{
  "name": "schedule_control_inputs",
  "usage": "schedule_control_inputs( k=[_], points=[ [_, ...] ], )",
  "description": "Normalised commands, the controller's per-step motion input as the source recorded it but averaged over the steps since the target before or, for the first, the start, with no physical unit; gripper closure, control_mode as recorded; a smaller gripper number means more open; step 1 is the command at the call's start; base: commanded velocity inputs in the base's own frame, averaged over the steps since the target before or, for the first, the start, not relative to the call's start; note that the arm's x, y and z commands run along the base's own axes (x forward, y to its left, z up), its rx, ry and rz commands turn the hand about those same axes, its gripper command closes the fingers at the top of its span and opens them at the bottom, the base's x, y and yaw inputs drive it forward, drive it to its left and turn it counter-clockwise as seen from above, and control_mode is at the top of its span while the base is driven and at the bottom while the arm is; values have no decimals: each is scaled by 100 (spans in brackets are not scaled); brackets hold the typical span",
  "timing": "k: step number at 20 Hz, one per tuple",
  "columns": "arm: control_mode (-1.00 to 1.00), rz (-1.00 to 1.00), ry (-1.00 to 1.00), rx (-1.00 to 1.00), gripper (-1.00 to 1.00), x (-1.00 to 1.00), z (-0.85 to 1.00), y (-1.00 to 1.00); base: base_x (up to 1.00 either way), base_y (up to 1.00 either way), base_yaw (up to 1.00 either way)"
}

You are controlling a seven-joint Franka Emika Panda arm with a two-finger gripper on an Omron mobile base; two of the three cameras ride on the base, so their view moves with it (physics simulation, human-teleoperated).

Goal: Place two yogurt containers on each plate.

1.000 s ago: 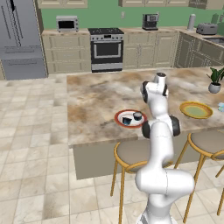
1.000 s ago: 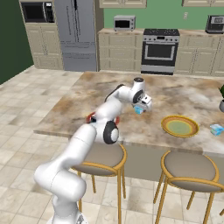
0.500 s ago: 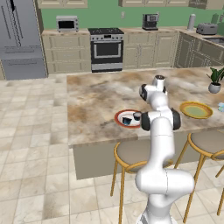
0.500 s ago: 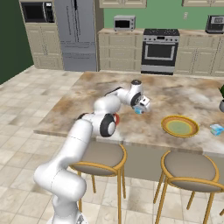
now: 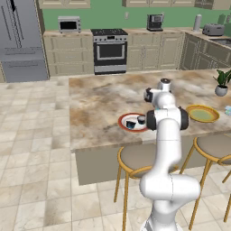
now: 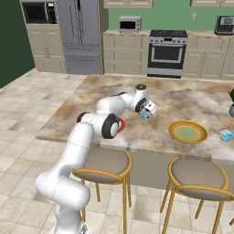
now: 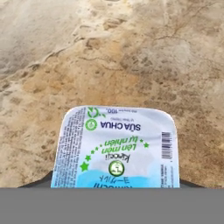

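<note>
My gripper (image 6: 145, 112) reaches out over the marble island counter (image 5: 99, 103), and in the right base view a light blue yogurt cup (image 6: 144, 115) sits right at its tip, between my fingers. From my hand camera the cup's foil lid (image 7: 117, 148) lies close below me, white and blue with green print, with the brown stone of the counter beyond it. My jaws stand narrow on either side of the cup, but I cannot tell whether they actually press on it, or whether it rests on the stone or is lifted. The white plate with the orange-red rim (image 5: 133, 122) lies near the front edge of the island, partly behind my arm in the left base view, and it carries two dark yogurt cups (image 5: 136, 122) side by side. The yellow-green plate (image 6: 187, 132) lies well to the right of it, also near the front edge, with nothing on it. A second light blue cup (image 6: 226, 135) stands on the counter just beyond that plate, farther right, near a potted plant (image 5: 221, 83).
</note>
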Motion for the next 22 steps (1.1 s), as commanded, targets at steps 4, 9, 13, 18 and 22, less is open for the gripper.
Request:
schedule_control_inputs(
  k=[4, 9, 13, 18, 22],
  points=[
    [-100, 0, 0, 0, 100, -38, 32, 0, 0, 0, 0],
    [-100, 2, 5, 0, 100, -47, 35, 3, 0, 0, 0],
    [-100, 8, 4, 0, 100, -52, 24, 10, 0, 0, 0],
    [-100, 17, 1, 0, 100, -36, 26, 22, 0, 0, 0],
    [-100, 17, 3, 1, 100, -28, 39, 18, 0, 0, 0]
  ],
)
